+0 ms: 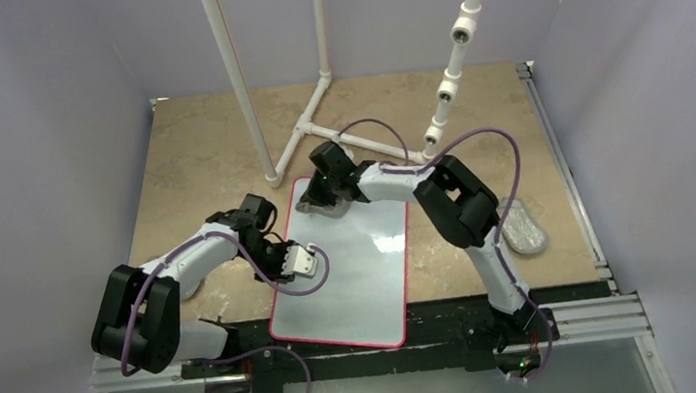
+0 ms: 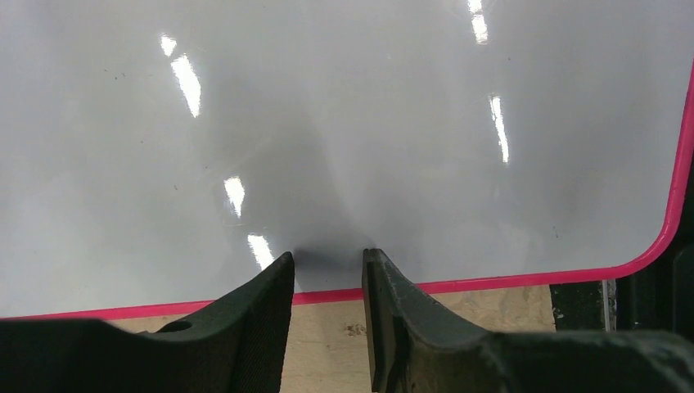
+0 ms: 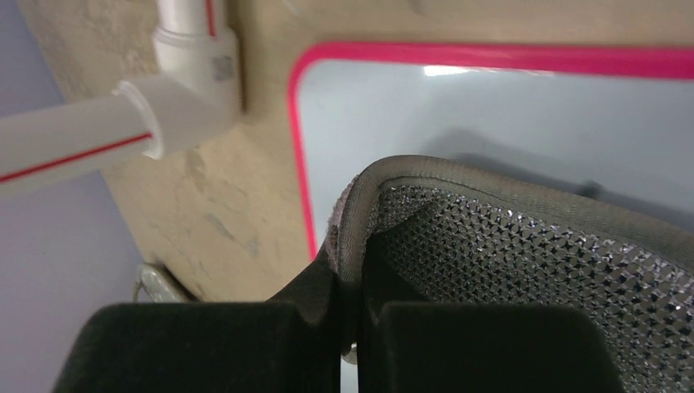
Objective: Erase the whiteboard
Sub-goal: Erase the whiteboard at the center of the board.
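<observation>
The whiteboard (image 1: 357,274) lies flat mid-table, glossy white with a red border, and no writing shows on it. My right gripper (image 1: 325,197) is at its far left corner, shut on the edge of a grey-silver mesh pad (image 3: 524,246) that rests on the board (image 3: 491,115). In the right wrist view the gripper (image 3: 350,254) pinches the pad's hem. My left gripper (image 1: 304,262) is at the board's left edge. In the left wrist view its jaws (image 2: 327,258) stand apart with nothing between them, tips just over the red border of the whiteboard (image 2: 409,123).
A white pipe frame (image 1: 316,112) stands on the table behind the board, one pipe (image 3: 90,147) close to the right gripper. A second grey pad (image 1: 523,225) lies on the table right of the right arm. The black table rail (image 1: 435,319) runs along the board's near edge.
</observation>
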Motion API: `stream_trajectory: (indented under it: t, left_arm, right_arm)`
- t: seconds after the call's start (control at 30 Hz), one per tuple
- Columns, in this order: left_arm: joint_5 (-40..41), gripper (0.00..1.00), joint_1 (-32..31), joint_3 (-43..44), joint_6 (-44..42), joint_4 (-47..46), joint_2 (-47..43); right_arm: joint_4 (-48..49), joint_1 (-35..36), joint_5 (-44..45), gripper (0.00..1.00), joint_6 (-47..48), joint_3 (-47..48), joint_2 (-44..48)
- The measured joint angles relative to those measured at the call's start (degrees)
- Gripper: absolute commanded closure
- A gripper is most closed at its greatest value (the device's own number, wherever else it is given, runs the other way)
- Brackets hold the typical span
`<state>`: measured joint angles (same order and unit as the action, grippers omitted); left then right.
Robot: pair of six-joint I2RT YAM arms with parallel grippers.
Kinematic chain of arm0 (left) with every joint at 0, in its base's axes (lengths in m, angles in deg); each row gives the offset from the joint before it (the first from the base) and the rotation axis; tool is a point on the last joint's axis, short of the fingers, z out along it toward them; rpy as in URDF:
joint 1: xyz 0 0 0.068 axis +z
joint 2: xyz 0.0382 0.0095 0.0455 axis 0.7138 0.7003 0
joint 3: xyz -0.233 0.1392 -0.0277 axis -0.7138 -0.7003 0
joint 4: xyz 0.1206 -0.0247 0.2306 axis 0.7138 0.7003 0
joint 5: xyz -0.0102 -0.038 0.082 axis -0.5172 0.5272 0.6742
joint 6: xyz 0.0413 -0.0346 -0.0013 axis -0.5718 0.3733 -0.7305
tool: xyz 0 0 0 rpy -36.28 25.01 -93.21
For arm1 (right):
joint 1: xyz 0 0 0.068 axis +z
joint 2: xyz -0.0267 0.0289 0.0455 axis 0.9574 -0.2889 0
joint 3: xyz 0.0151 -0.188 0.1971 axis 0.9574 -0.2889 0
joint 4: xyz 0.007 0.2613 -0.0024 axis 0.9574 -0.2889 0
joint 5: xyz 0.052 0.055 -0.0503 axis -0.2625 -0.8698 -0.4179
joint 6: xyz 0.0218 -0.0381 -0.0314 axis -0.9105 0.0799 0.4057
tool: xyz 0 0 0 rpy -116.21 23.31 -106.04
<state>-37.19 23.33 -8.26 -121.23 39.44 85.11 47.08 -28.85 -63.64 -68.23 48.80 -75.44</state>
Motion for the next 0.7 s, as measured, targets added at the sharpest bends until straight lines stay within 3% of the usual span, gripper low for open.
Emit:
stream_trajectory:
  t: [0.13, 0.27, 0.53, 0.7]
  left_arm:
    - [0.04, 0.68, -0.07, -0.09, -0.07, 0.07, -0.11]
    - [0.04, 0.71, -0.07, -0.09, -0.04, 0.28, -0.09]
    - [0.11, 0.76, -0.07, -0.09, 0.11, 0.66, -0.17]
    - [0.92, 0.78, -0.07, -0.09, 0.11, 0.46, -0.52]
  right_arm:
    - [-1.66, 1.53, 2.21, 1.0, -0.2, 9.31, -5.81]
    - [-1.66, 1.86, 4.7, 1.0, -0.42, 9.22, -5.84]
    - [8.66, -1.64, 11.74, 1.0, -4.39, -17.33, 9.86]
    - [11.65, -2.93, 14.05, 1.0, -8.41, -22.47, 12.59]
